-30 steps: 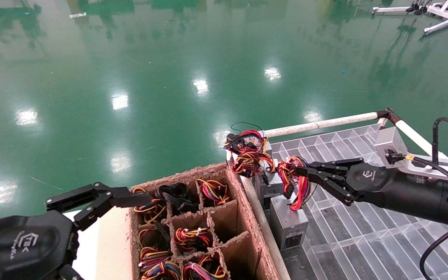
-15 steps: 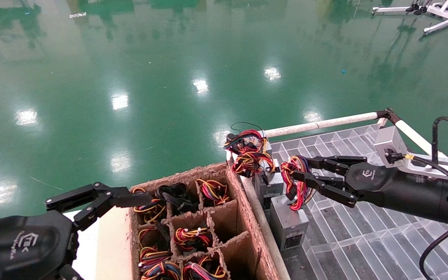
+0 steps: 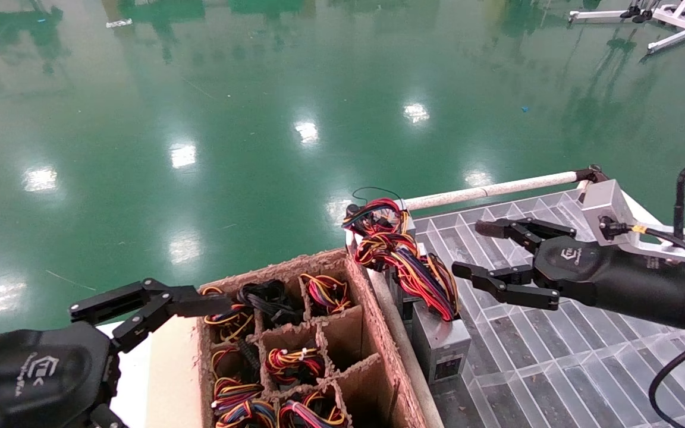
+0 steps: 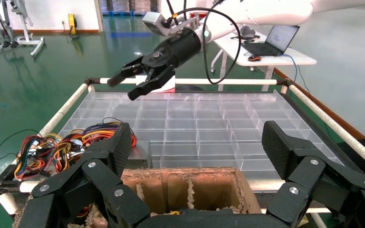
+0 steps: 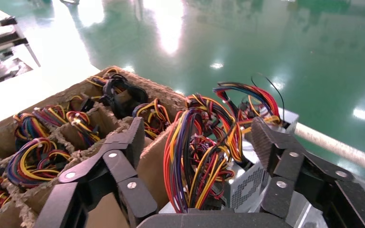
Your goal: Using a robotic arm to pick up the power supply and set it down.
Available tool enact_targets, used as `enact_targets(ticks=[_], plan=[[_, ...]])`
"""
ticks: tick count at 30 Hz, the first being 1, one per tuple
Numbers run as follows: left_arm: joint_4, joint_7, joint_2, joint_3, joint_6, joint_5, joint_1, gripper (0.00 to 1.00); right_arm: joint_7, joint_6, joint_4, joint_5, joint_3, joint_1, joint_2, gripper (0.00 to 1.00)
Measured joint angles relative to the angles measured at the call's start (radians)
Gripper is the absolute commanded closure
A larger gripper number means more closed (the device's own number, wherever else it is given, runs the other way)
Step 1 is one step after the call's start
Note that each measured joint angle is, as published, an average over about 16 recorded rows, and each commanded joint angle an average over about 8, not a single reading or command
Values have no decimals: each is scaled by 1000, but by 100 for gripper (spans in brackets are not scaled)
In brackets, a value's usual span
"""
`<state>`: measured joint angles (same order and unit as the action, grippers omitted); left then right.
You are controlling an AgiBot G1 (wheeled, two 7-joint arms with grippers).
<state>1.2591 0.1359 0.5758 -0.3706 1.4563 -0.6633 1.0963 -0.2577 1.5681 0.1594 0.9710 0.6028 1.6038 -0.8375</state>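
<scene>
The clear plastic grid tray with its white tube frame takes the right side of the head view, and the cardboard divider box stands against its near-left edge. The box cells hold tied wire bundles, I think so that each unit stays apart from the others and can be taken out one by one.

On the tray, just beside the box wall, stand three silver metal boxes. The nearest one is the power supply; it stands upright on the tray with a dark label low on its side, and its loose wire bundle of red, orange and yellow wires falls over its top. The two silver boxes behind it are mostly hidden by wires.

The right gripper hangs over the tray to the right of the power supply, fingers spread wide and holding nothing. Its lower fingertip is near the wire bundle but apart from it; the metal box lies lower and to the left of the fingers, outside the gap. It seems the power supply is already set down.

The left gripper rests at the far-left corner of the cardboard box, fingers also spread, idle.
</scene>
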Motion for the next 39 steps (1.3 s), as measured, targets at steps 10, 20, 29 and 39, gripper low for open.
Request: enact_targets(ticks=[10, 20, 29, 39], plan=[[0, 0, 0, 0, 0, 0, 0, 0, 51, -7, 144, -30, -38, -60, 32, 0], [0, 0, 0, 0, 0, 0, 0, 0, 127, -20, 333, -71, -93, -150, 69, 0], [0, 0, 0, 0, 0, 0, 0, 0, 195, -31, 502, -107, -142, -231, 103, 0], [0, 0, 0, 0, 0, 0, 0, 0, 271, -44, 691, -147, -197, -322, 140, 0]])
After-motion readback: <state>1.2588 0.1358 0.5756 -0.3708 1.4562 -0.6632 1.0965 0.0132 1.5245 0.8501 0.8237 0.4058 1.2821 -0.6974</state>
